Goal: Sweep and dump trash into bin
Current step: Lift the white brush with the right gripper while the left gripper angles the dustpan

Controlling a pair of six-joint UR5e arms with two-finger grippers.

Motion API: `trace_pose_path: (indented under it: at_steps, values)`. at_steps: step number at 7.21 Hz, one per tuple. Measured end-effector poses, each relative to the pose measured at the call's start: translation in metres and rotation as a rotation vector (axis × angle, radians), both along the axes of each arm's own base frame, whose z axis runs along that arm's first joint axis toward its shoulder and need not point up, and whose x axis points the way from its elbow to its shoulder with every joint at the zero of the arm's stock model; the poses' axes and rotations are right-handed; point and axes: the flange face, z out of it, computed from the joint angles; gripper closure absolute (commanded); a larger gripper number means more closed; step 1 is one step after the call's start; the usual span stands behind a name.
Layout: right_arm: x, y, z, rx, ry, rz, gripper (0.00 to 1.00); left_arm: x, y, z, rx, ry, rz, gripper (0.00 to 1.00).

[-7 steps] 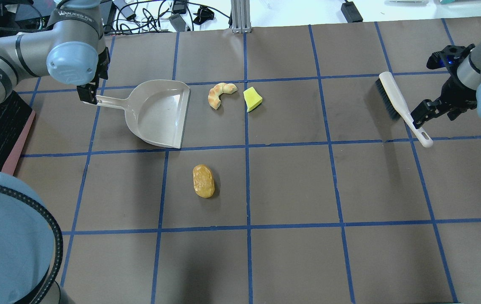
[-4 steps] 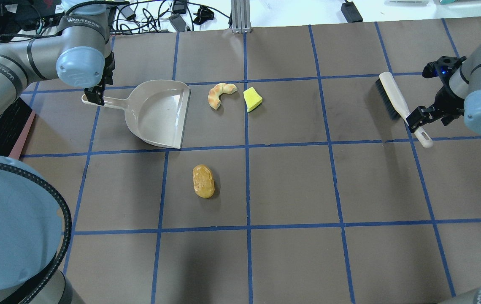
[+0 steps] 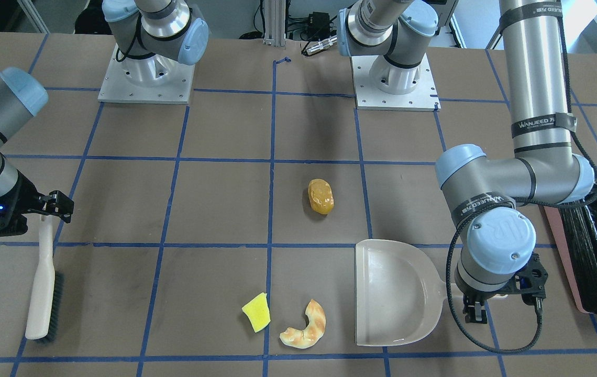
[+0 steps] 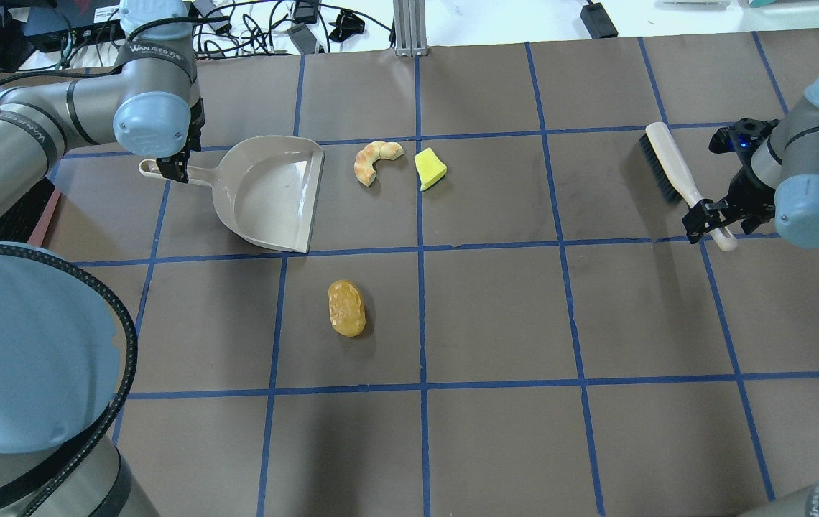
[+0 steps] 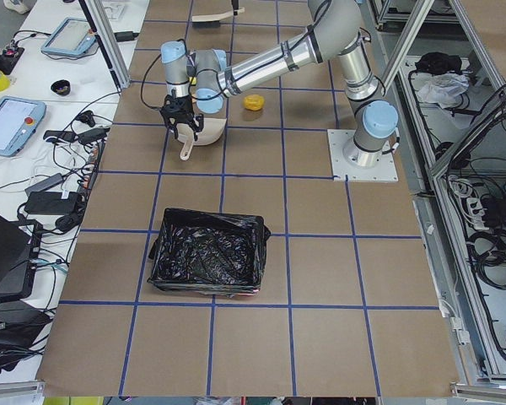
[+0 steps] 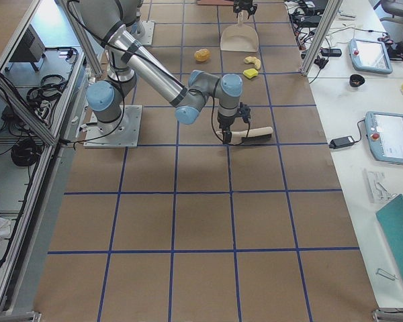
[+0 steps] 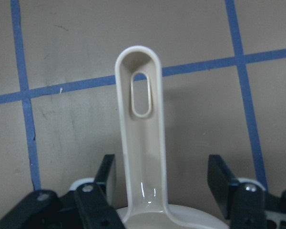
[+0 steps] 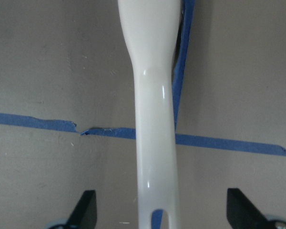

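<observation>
The orange-yellow lump (image 4: 346,308) lies on the table's middle. The tan croissant piece (image 4: 375,161) and the yellow-green sponge wedge (image 4: 429,169) lie just right of the beige dustpan (image 4: 273,194). My left gripper (image 7: 163,169) is open and straddles the dustpan's handle (image 7: 140,143) without touching it. My right gripper (image 8: 161,202) is open and straddles the white brush's handle (image 8: 155,143). The brush (image 4: 675,176) lies at the far right. The pink bin with its black bag (image 5: 209,253) stands at the table's left end, mostly hidden in the overhead view.
The table is brown paper with a blue tape grid (image 4: 420,248). Both arm bases (image 3: 144,78) stand at the robot's side of the table. Cables and boxes (image 4: 294,21) lie beyond the far edge.
My left gripper has moved right along the dustpan's handle, from its tip toward the pan. My right gripper has come down toward the brush's handle. The trash, dustpan and brush have not moved.
</observation>
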Motion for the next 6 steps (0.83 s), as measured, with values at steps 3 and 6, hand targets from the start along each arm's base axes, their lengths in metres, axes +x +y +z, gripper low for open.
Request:
trace_pose_path:
  at_steps: [3, 6]
  values:
    - [0.000, -0.003, 0.007, -0.039, 0.017, 0.033, 0.11, 0.003, 0.002, -0.013, 0.004, -0.003, -0.003, 0.45]
    - [0.001, -0.007, 0.004, -0.068, 0.014, 0.033, 0.29, 0.013, 0.009, -0.015, 0.018, 0.000, 0.012, 1.00]
